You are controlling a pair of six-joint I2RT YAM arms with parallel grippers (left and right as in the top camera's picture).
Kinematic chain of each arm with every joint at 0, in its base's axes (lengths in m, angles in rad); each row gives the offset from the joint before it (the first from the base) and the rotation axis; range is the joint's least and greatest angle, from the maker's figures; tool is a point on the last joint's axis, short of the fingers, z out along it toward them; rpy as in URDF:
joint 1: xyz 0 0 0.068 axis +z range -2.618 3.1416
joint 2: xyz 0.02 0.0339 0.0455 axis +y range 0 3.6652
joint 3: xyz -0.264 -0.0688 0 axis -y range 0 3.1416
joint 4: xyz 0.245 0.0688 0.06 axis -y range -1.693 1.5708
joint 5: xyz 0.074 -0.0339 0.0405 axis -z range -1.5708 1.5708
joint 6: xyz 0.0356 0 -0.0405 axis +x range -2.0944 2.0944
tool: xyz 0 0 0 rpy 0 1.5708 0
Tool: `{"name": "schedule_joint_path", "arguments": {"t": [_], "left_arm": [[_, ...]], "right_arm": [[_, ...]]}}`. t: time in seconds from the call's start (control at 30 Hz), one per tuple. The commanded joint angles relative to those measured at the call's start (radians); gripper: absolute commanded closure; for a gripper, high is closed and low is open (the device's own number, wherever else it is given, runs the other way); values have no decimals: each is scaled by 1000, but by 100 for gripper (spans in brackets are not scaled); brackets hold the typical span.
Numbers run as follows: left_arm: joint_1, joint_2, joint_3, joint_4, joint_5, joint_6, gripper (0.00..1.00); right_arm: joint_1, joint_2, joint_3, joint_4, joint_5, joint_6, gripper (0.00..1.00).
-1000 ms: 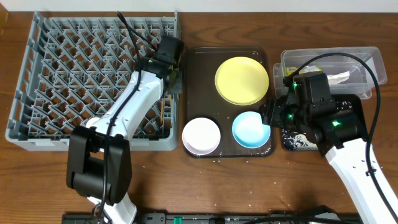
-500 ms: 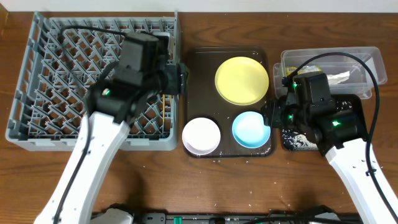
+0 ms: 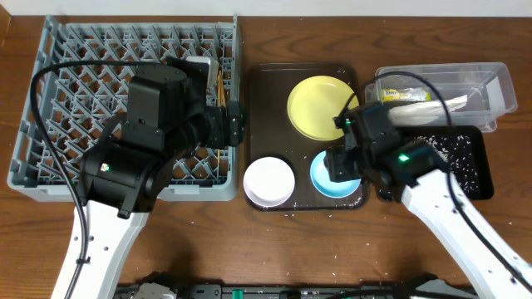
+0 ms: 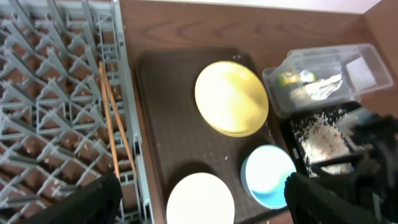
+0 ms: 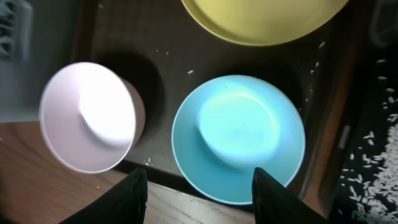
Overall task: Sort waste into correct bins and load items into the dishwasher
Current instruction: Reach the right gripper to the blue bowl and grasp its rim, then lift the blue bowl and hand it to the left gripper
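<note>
Dish rack (image 3: pixel 50 108) at far left; chopsticks (image 4: pixel 109 124) inside, along its right wall. Just right of rack — serving tray (image 3: pixel 266 108), with plate (image 3: pixel 320 108) at back, left bowl (image 3: pixel 268 181) and right bowl (image 5: pixel 239 134) side by side at front. Right of serving tray — tub (image 3: pixel 499 83) at back, napkin (image 4: pixel 320 89) and wrapper (image 4: pixel 289 79) inside; shallow tray (image 3: pixel 474 166) in front of tub, rice (image 4: pixel 320 134) on it.

1. The wooden surface (image 3: pixel 208 241) carries four large things side by side.
2. A grey dish rack (image 3: pixel 83 75) lies at the left.
3. A dark brown serving tray (image 3: pixel 266 116) lies just beside it.
4. A clear plastic tub (image 3: pixel 499 83) and a black tray (image 3: pixel 478 178) lie at the right.
5. A few white grains (image 3: pixel 337 257) lie loose near the front edge.
</note>
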Motion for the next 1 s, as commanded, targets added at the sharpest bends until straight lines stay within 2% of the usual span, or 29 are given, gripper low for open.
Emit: {"name": "schedule_joint_path", "arguments": {"t": [0.0, 0.23, 0.3, 0.77, 0.83, 0.97], "left_arm": [[1, -7, 16, -18, 12, 2, 14], [1, -6, 16, -24, 12, 2, 13], [1, -5, 15, -30, 12, 2, 9], [1, -4, 13, -67, 12, 2, 9], [1, -4, 13, -76, 12, 3, 4], [1, 5, 3, -81, 10, 3, 4]], "right_arm": [[39, 68, 0, 15, 32, 21, 49], [67, 165, 0, 35, 32, 21, 51], [67, 170, 0, 37, 32, 21, 50], [74, 170, 0, 59, 26, 20, 47], [77, 170, 0, 63, 29, 17, 47], [71, 170, 0, 71, 29, 59, 49]]}}
